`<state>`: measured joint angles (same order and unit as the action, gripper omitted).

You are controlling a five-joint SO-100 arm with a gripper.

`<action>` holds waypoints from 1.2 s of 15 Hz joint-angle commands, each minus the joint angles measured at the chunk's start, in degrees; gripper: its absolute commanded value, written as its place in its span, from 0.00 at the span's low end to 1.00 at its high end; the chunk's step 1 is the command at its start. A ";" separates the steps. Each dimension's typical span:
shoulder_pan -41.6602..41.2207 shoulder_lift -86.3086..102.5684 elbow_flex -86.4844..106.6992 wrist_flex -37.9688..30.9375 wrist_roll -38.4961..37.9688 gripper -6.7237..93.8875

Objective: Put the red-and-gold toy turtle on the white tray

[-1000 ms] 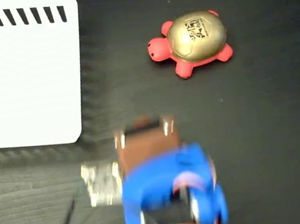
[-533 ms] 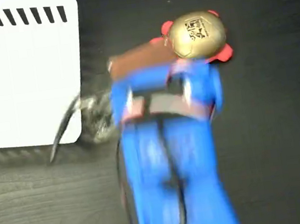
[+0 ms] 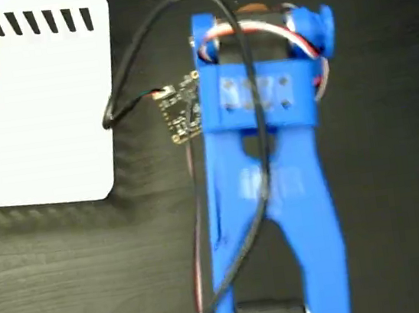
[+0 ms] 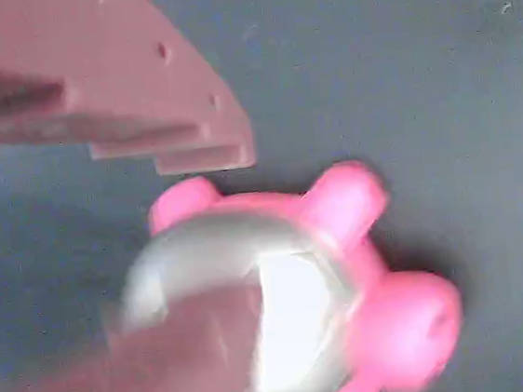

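Fixed view, from overhead: a blue robot arm [image 3: 269, 172] stretches up the frame over a dark wood-grain table [image 3: 48, 278], its wrist block at the top right of centre. The arm covers the turtle entirely here, and the claw itself cannot be made out beneath the wrist. A black cable [image 3: 141, 50] loops from the top of the arm down to a small circuit board [image 3: 180, 110] that sticks out at the arm's left side. The white tray [image 3: 29, 103], edged with short black diagonal stripes, lies at upper left, bare, with its right edge close to the cable loop and apart from the arm.

Wrist view: the turtle [image 4: 291, 296] sits on the dark table, its shiny domed shell lower centre, its head pointing to the lower right and two legs poking up along its top edge. The claw [image 4: 206, 249] straddles it with its fingers apart: one brownish finger [image 4: 129, 88] reaches in from the upper left, its tip just above the turtle's rear leg, and the other rises from the bottom left, overlapping the near side of the shell. The picture is soft, so whether either finger actually touches the toy cannot be told; the shell appears to lie in the gap between them, and the head and front leg stick out to the right, clear of both fingers.
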<state>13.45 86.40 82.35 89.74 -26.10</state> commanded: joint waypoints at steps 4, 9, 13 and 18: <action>3.43 -3.52 -6.59 0.44 -2.99 0.49; 5.98 -13.10 -14.94 0.53 1.67 0.57; 8.61 -18.11 -19.07 -0.18 -0.79 0.68; 8.96 -23.38 -19.69 -2.29 -2.20 0.68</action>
<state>21.88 61.96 65.39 87.80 -27.77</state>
